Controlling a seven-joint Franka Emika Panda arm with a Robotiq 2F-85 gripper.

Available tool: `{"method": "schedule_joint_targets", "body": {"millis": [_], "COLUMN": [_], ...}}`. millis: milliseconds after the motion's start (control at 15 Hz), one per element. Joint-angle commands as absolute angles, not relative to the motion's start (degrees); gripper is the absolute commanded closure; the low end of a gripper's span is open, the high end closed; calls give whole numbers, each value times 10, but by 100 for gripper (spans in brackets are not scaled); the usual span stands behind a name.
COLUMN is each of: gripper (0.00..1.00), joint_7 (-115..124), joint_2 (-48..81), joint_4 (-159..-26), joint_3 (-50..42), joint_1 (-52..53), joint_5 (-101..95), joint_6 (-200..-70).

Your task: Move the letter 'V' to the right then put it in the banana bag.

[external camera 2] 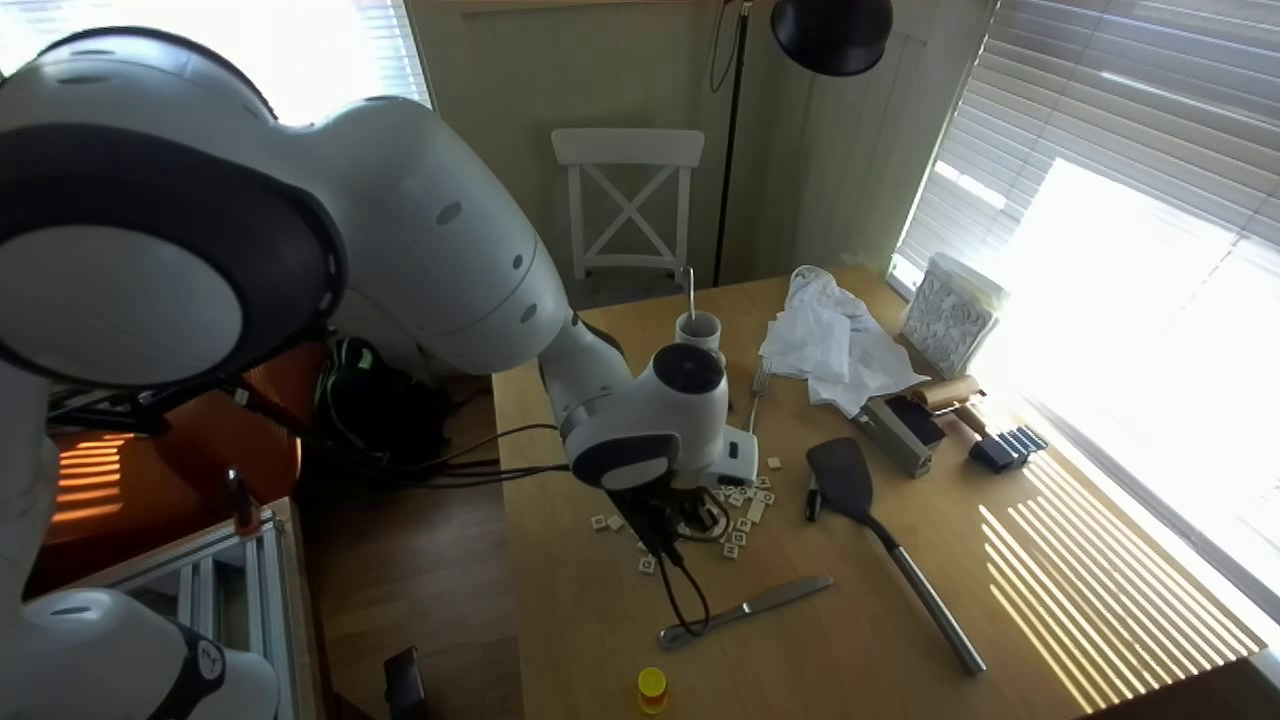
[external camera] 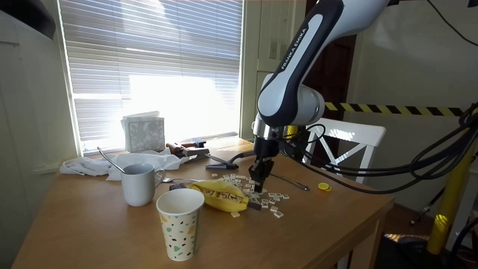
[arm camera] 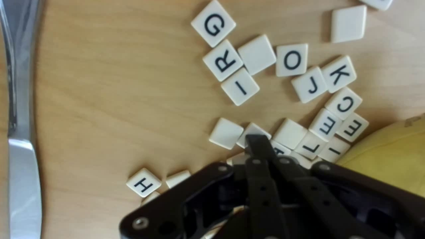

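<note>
The yellow banana bag (external camera: 220, 203) lies open on the table in an exterior view, with several tiles inside. Its yellow side shows at the right edge of the wrist view (arm camera: 395, 156). White letter tiles are scattered beside it; G, R, I, O, J, K, C, E, L and H are readable in the wrist view. No V is readable there; some tiles are blank side up or covered by the gripper. My gripper (arm camera: 259, 137) is shut, fingertips together, low over the tiles beside the bag, with nothing visible between them. It also shows in an exterior view (external camera: 259, 186).
A paper cup (external camera: 181, 228) and a grey mug (external camera: 138, 186) with a utensil stand near the bag. A knife (arm camera: 23, 166) lies beside the tiles. A black spatula (external camera 2: 845, 480), white cloth (external camera 2: 840, 340) and a yellow lid (external camera 2: 652, 684) are also on the table.
</note>
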State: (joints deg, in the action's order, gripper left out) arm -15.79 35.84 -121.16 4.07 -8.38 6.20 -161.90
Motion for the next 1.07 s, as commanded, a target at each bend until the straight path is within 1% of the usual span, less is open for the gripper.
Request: {"method": "schedule_joint_targets", "body": {"millis": [0, 1000], "gripper": [100, 100], "joint_7": [-159, -105], "joint_2": [388, 390], "joint_4": [-1185, -1198], "joint_3": [51, 37], "joint_1": [-108, -151], "joint_5": [56, 86], "joint_6": [-1617, -1620]}}
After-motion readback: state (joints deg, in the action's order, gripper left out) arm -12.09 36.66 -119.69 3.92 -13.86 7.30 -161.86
